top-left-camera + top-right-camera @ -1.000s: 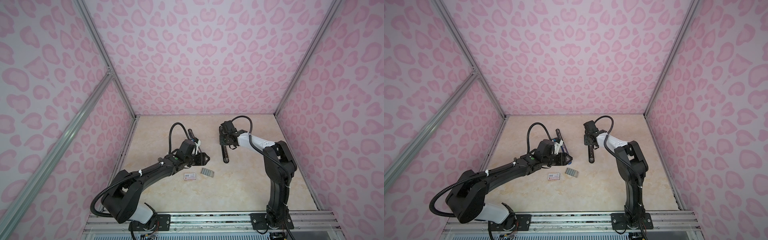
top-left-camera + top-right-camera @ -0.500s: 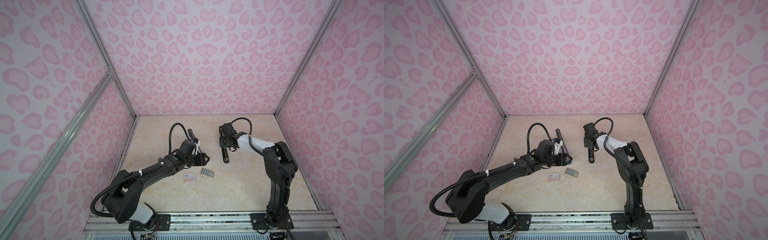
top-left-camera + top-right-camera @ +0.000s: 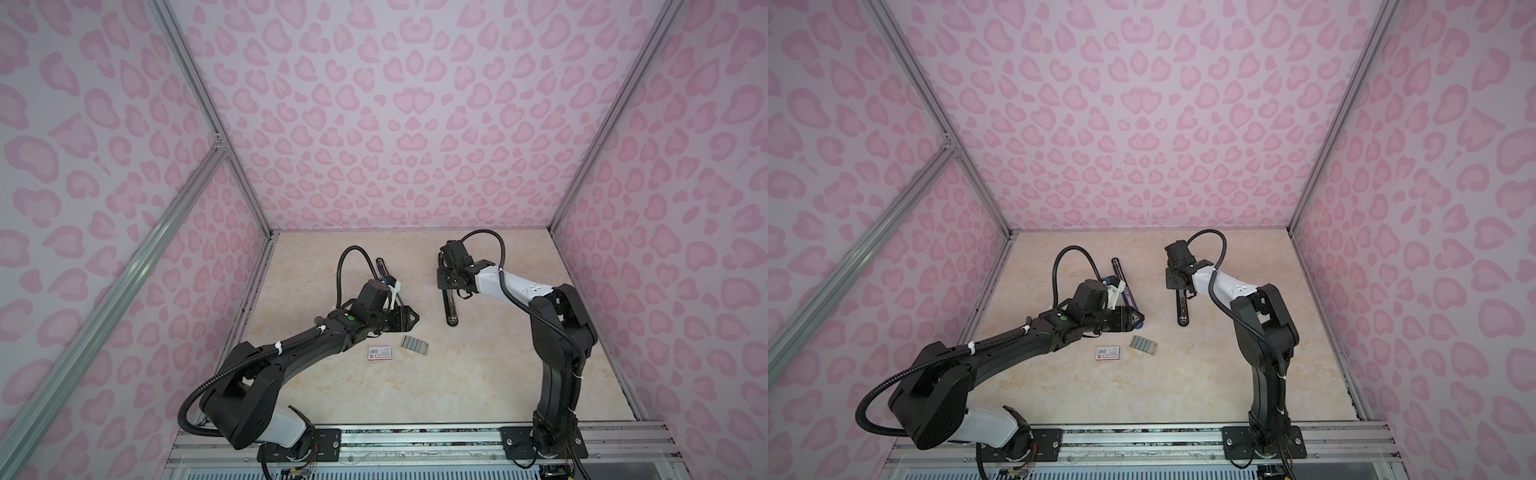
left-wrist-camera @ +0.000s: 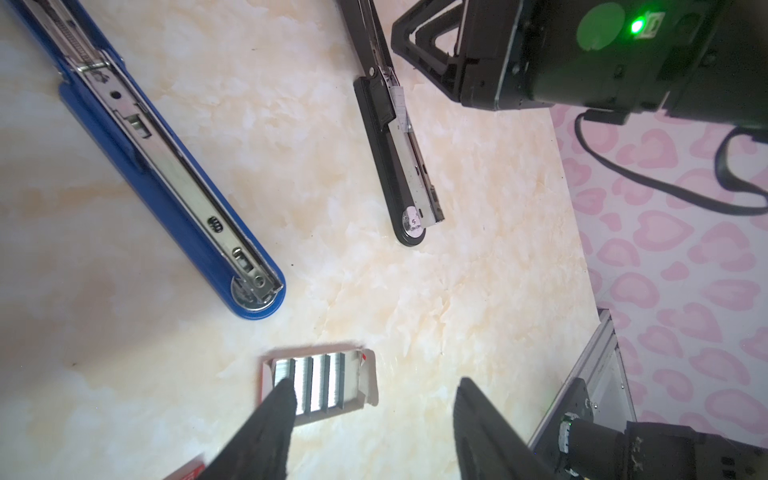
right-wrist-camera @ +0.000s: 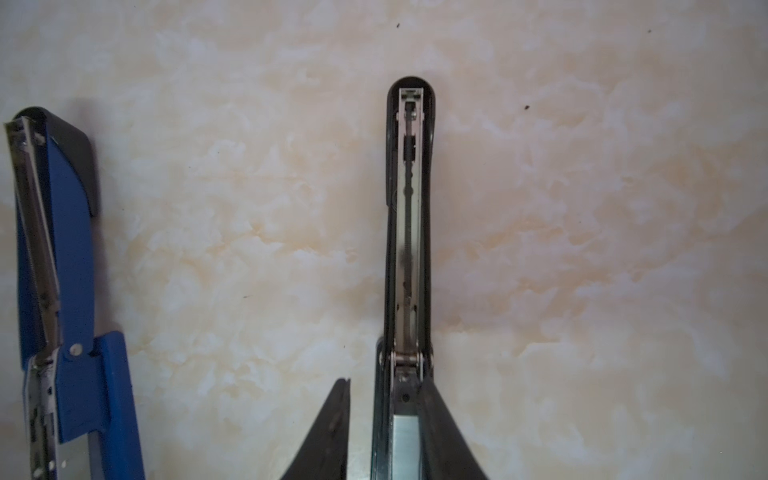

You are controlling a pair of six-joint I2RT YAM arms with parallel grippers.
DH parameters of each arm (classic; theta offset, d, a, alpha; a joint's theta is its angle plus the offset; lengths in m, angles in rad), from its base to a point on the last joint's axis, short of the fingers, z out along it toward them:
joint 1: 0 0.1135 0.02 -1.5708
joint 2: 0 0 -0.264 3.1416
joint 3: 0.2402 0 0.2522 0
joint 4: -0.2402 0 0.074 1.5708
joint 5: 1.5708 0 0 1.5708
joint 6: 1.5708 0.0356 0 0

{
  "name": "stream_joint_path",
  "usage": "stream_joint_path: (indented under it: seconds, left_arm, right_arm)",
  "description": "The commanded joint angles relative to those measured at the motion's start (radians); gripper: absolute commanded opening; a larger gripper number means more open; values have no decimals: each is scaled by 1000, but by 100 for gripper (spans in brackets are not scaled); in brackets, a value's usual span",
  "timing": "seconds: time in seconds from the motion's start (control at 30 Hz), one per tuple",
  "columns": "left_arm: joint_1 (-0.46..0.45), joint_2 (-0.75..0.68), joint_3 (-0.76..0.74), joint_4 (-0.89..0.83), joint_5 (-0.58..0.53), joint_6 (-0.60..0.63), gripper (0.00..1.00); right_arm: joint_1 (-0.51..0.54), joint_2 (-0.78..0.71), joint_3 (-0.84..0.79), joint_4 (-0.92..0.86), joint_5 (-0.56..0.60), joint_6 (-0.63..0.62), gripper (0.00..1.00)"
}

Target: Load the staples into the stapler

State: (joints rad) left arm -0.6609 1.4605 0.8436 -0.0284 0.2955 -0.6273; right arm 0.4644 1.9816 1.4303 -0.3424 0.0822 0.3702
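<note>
staples not yet lifted — black stapler lying open

at the left gripper [image 4: 374,386]: jaws spread wide, nothing between them, poised over the staples [image 4: 316,384], one fingertip [image 4: 282,399] overlapping the end strip; contact impossible to tell. several silvery strips side by side in a small card tray [image 4: 368,382], flat on the table [image 4: 478,291]. at the right gripper [image 5: 386,382]: jaws parted around the hinge end of the black stapler [image 5: 409,208], clear of it on one side, so no clamp. further off, a blue stapler [image 4: 166,166], folded open too.

probably the pick of one strip next. best done by straddling a single strip across its narrow width, closing softly to avoid snapping it, lifting level.

only in the left wrist view: separate strips, tray lip. only in the right wrist view: bare magazine channel with its spring rod — seemingly unloaded. only in both top views: whole layout, with a white-and-red box sleeve [image 3: 380,353] just beside the tray.
</note>
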Motion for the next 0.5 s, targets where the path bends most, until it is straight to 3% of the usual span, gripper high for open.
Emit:
stream_joint_path:
  seconds: [0.0, 0.47]
  left_arm:
    - [0, -11, -4, 24, -5, -5, 63]
    - [0, -4, -4, 23, -4, -2, 63]
  right_arm:
    - [-4, 28, 12, -20, -20, -9, 32]
    - [-4, 38, -18, -17, -66, 4, 28]
